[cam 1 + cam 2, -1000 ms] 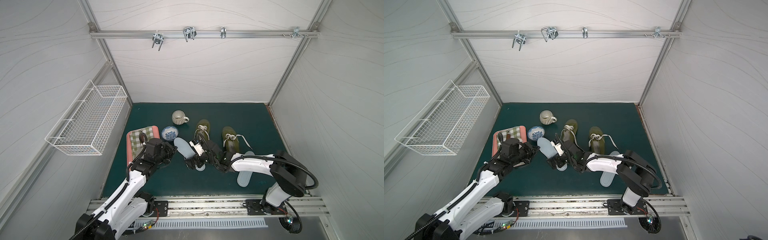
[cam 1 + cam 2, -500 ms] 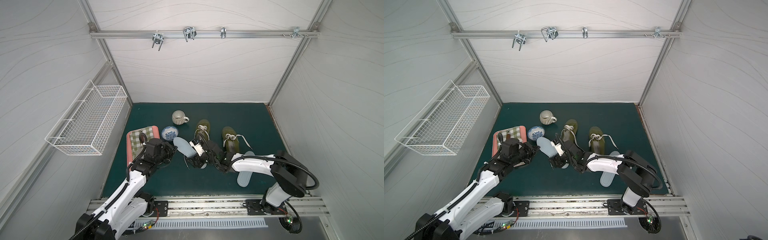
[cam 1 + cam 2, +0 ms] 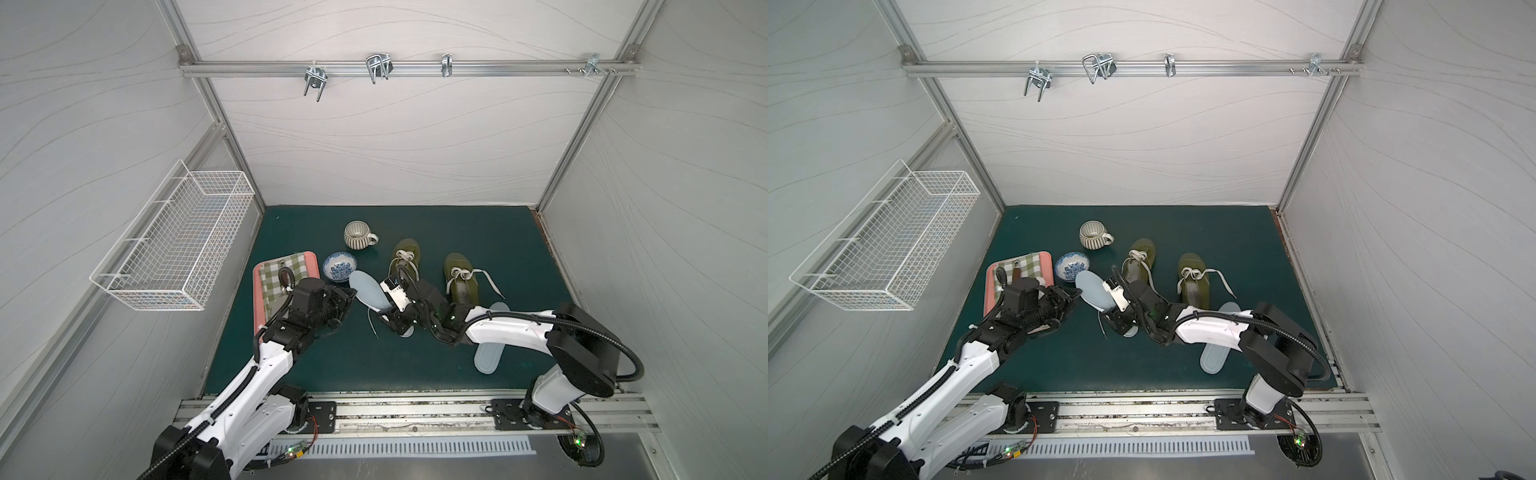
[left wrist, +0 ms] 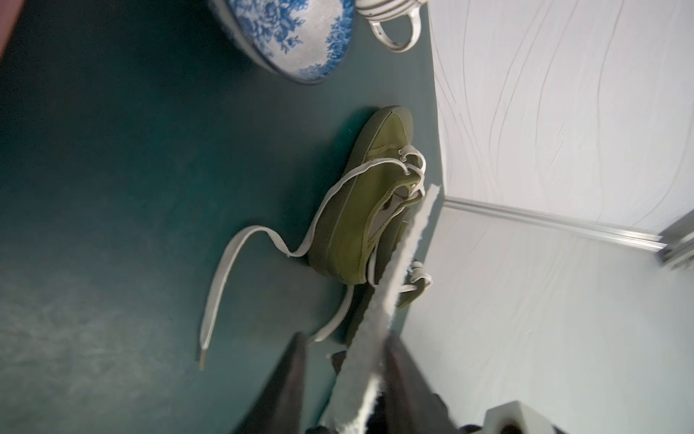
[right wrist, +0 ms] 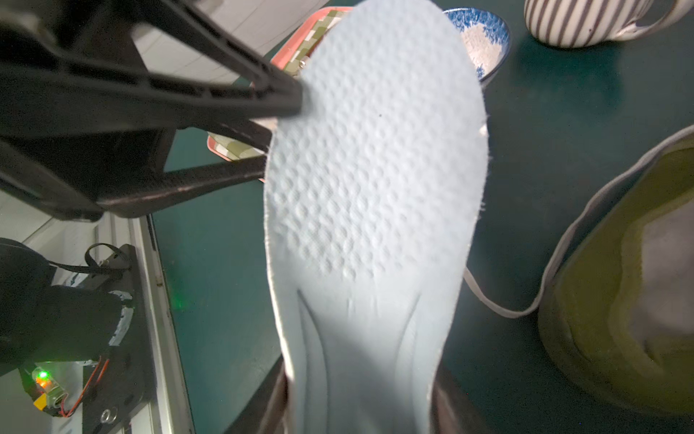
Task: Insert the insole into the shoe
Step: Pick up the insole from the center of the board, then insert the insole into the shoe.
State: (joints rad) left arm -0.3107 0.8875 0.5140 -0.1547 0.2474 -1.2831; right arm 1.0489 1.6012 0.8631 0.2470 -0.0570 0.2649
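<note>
insole (image 3: 369, 289): pale blue, held up over the green mat (image 3: 478, 224), toe end near the blue bowl (image 3: 340, 267), just beside the olive shoe (image 3: 406, 255), not inside it | right gripper (image 5: 360, 406): closed on the middle, across its width | left gripper (image 4: 345, 338): jaws apart around the insole's side edge, not clamping it

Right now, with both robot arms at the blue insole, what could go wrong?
1. The insole sits between the right jaws only at its middle, while the left jaws stand apart around its edge; it could droop or slip out.
2. A loose lace trails from the shoe onto the mat; it might snag or block the opening.
3. The bowl is close beside the insole's tip and could get bumped.
</note>
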